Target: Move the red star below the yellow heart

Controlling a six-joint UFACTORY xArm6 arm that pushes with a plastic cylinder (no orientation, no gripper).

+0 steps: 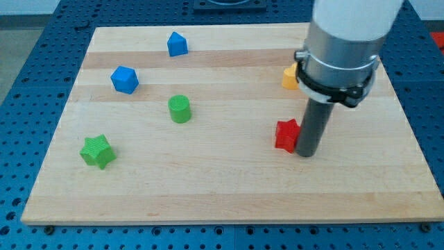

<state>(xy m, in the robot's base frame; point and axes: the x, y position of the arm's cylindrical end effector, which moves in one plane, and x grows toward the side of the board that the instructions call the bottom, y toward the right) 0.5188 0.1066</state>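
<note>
Red star (286, 134) sat touching my tip (306, 154) on its left side; the end effector was a bare rod, gripping nothing. Yellow heart (289, 77) was up-view of the tip, half hidden by the arm. Risk as I judged it: an off-centre push would spin the star away along the bench (222, 187).

A pale wooden surface (229, 187), made of glued planks with grain running from the view's left to the view's right, fills most of the frame. It rests on a blue perforated base plate (28, 76) with a regular grid of small holes, showing on all four sides. Light is even and soft, casting short faint shadows. No walls or windows show.
</note>
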